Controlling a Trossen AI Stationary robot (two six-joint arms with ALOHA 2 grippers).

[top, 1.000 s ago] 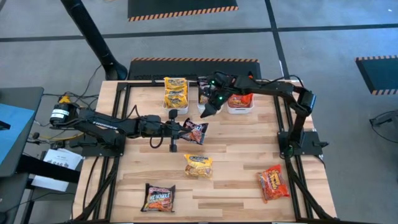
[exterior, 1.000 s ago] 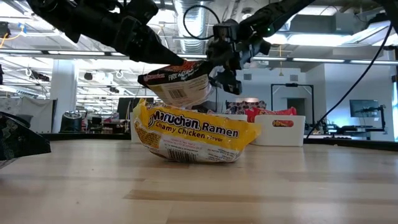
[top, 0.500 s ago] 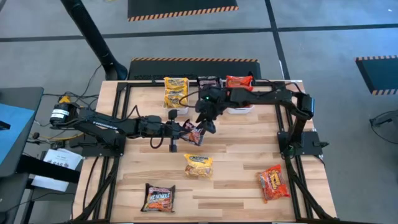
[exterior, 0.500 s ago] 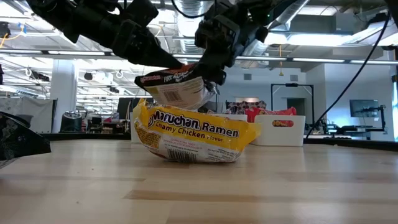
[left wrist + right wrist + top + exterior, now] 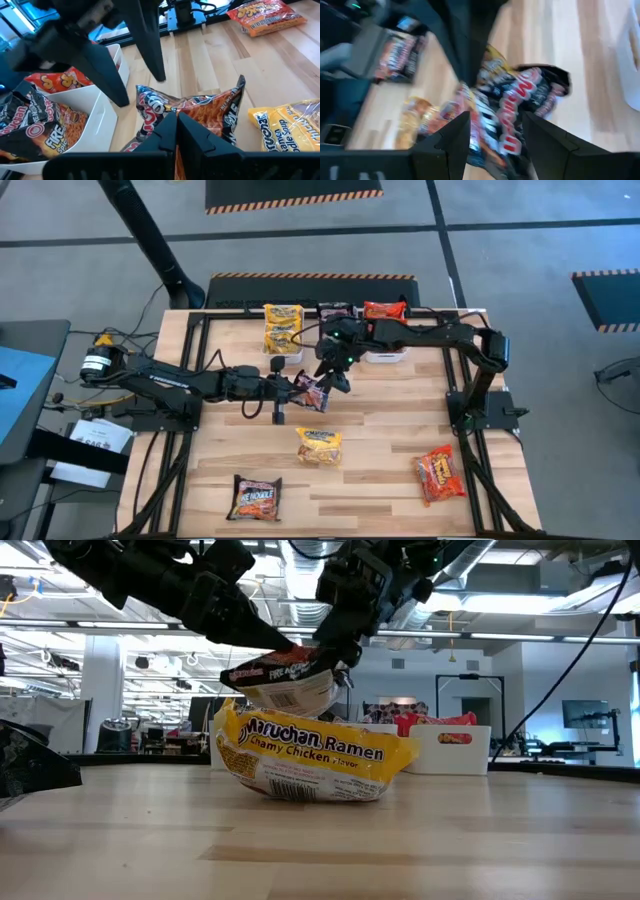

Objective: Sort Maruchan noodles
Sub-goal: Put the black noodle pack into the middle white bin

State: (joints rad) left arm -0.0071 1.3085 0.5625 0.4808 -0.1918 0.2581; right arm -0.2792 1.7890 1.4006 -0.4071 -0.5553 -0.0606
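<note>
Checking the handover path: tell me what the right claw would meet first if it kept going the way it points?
Likely the dark packet held in the shut left claw; it lies right ahead of the open right claw, though the gap is unclear.

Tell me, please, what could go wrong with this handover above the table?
The left gripper is shut on the dark packet while the open right gripper straddles its other edge. Releasing early could drop it onto the yellow packet; pulling from both ends could tear the wrapper.
</note>
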